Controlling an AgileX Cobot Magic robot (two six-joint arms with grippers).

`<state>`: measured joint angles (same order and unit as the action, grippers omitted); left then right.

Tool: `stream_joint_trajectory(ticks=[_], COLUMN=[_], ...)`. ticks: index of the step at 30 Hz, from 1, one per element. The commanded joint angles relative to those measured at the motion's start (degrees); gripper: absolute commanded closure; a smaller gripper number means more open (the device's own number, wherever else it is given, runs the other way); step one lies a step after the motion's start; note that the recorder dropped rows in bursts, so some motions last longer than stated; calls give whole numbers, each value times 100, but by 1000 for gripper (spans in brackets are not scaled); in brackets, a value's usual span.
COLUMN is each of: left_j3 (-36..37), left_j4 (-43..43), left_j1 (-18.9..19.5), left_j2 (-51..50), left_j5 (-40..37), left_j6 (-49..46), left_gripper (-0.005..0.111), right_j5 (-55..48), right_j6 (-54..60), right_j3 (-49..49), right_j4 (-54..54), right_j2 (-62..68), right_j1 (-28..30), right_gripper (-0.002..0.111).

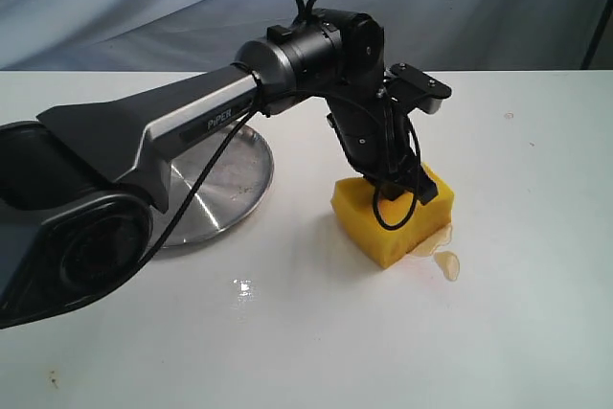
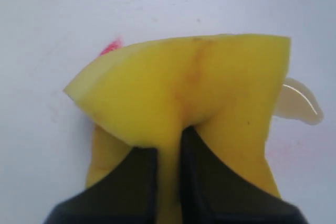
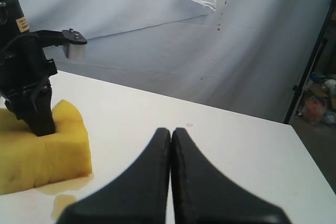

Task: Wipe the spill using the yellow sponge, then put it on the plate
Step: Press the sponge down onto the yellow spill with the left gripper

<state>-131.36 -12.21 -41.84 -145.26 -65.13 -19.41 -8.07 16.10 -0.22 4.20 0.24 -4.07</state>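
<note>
The yellow sponge [image 1: 388,217] rests on the white table, right of the plate [image 1: 220,184], with my left gripper [image 1: 397,193] shut on it from above. In the left wrist view the black fingers [image 2: 144,182] pinch deep into the sponge [image 2: 178,87]. The spill [image 1: 442,258] shows as a pale tan puddle at the sponge's right edge, partly under it; it also peeks out beside the sponge [image 2: 296,100]. From the right wrist view I see the sponge [image 3: 42,153], the spill [image 3: 65,195] and my right gripper [image 3: 171,132], shut and empty, at the bottom centre.
A faint red smear [image 2: 111,46] lies on the table beside the sponge. The left arm [image 1: 172,131] stretches over the plate, hiding part of it. A grey cloth backdrop [image 3: 157,40] hangs behind the table, and a small wet spot [image 1: 243,286] glints near the front.
</note>
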Motion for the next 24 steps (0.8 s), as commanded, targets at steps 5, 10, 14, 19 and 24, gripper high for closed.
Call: stream_joint_trajectory(ticks=[5, 10, 14, 19, 24], left_j3=[-31, -31, -31, -31, -31], left_j4=[-246, -246, -246, -171, 713], left_j1=[-321, -492, -674, -804, -708], left_j2=[-38, -66, -66, -79, -79], left_j5=[17, -214, -383, -366, -277], left_j6=[-16, -30, -55, -70, 285], left_gripper=[107, 107, 107, 107, 107], right_j5=[40, 40, 40, 40, 40], right_j6=[-6, -6, -6, -6, -6], right_j3=[22, 22, 22, 22, 22], right_j4=[-58, -58, -58, -58, -58], right_j2=[-24, -24, -24, -24, -24], right_j1=[8, 8, 8, 8, 8], right_gripper=[108, 108, 108, 108, 108])
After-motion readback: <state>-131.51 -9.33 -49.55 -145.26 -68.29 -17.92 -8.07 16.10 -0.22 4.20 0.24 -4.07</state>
